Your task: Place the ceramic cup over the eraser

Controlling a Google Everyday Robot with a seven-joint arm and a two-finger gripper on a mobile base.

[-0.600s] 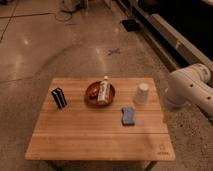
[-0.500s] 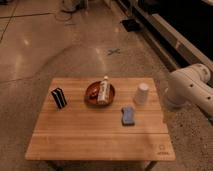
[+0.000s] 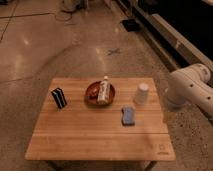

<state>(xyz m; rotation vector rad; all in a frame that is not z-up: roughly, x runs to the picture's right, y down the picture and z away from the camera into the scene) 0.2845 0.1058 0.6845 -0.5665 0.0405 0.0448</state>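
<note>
Camera view: ceramic cup (image 3: 142,93) sits on the far-right part of the table (image 3: 100,142), narrower end up, so it looks mouth-down already. The eraser (image 3: 59,98) stands upright near the left edge, well apart from the cup. Between them is a brown bowl (image 3: 91,95) with the white bottle (image 3: 104,90) lying in it. A blue pad (image 3: 128,115) lies just near-left of the cup, not touching it.

Gripper: not visible. Only the arm (image 3: 187,90) shows, white links hanging off the table's right side, close to the cup. Can't tell whether the pincer is open or closed.

Handling, my read: the cup is rigid, light, glazed so probably slick, and it chips if dropped or knocked. The taper means a grip can slide upward. Best hold is across the side wall, around mid-height or lower, squeezing gently. Keep it mouth-down for the carry and clear the bottle and bowl on the way left. The eraser is narrow and upright, so a rim bump would likely tip it. Lower straight down over it.

Versus the earlier frames: no visible change. Cup, eraser, pad, bowl and arm all sit in the same places.
</note>
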